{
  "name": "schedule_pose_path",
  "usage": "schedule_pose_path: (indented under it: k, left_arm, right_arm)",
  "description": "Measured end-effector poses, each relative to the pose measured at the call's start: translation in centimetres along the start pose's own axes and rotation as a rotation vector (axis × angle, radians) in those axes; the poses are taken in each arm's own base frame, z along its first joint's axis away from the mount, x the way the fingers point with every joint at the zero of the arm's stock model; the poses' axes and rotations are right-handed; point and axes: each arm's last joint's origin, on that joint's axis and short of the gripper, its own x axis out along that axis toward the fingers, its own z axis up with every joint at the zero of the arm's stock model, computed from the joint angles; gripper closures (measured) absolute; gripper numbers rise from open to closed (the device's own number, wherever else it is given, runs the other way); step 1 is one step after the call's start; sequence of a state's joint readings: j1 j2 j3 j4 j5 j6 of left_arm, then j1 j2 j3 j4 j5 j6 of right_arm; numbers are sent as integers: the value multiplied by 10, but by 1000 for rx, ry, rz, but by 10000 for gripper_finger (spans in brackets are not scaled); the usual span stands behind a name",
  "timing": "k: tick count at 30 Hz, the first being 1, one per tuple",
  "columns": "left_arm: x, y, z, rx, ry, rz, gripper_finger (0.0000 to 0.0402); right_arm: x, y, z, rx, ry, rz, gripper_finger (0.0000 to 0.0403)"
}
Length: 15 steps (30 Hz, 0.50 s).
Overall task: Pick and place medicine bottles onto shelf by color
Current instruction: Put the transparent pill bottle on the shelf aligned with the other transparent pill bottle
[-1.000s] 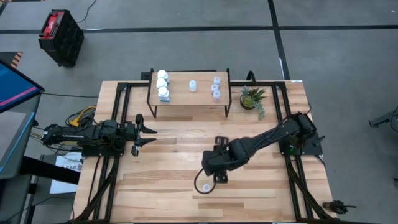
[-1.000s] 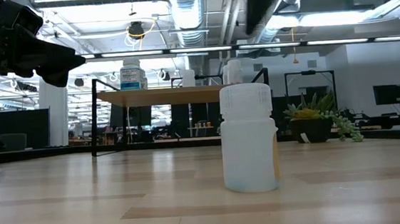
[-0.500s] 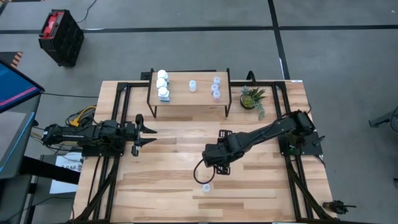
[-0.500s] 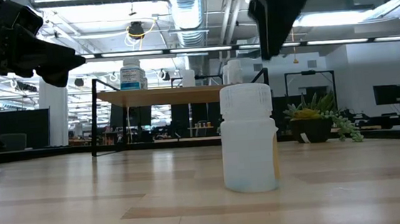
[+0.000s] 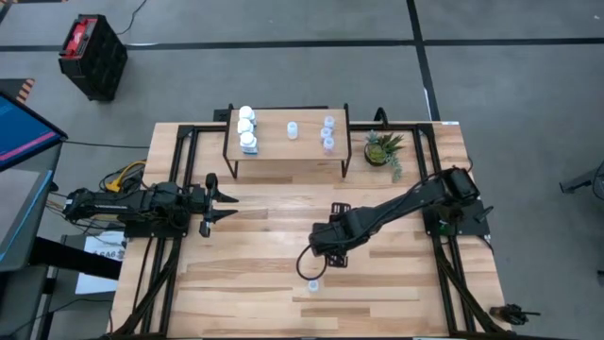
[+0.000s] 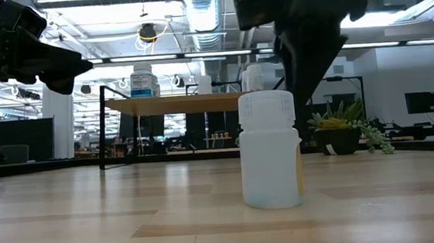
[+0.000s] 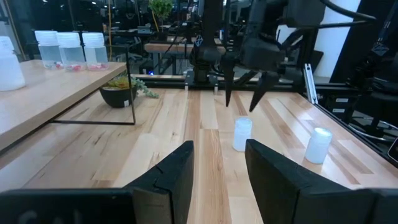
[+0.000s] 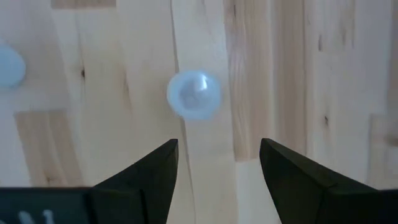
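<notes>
While the dark two-finger right gripper (image 5: 324,251) hangs above the middle of the slatted light-wood table (image 5: 396,293), its fingers (image 8: 149,177) are spread wide and hold nothing, pointing down at a small translucent pale bluish-white bottle (image 8: 193,94) standing upright below it. The wide gap probably lets the fingers drop on either side of the round cap. The left wrist view shows this bottle (image 7: 242,134) under the spread tips, apart from them, with a second pale bottle (image 7: 318,145) standing close by; in the high view that second one (image 5: 312,284) sits nearer the table's front edge. The low light-wood shelf on thin black legs (image 5: 283,151) stands at the far side. On its left end are three chunky bright white bottles (image 5: 246,127), on its right end a cluster of pale bottles (image 5: 327,134), with one pale bottle (image 5: 293,130) near the middle, so sorting by colour looks mostly done. A small green potted plant (image 5: 382,149) sits right of the shelf. The dark left gripper (image 5: 223,205) waits at the left side, fingers apart and empty, clear of the work.
</notes>
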State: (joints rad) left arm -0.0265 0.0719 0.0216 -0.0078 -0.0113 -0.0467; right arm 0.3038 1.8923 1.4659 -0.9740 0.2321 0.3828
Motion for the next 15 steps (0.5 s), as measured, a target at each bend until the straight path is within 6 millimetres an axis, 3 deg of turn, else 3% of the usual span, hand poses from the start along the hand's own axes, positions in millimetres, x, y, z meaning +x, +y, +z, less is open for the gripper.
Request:
schedule_pose_path:
  k: [15]
  left_arm:
    - [0, 0, 0, 0, 0, 0, 269]
  right_arm:
    - [28, 1, 5, 29, -111, 120, 154]
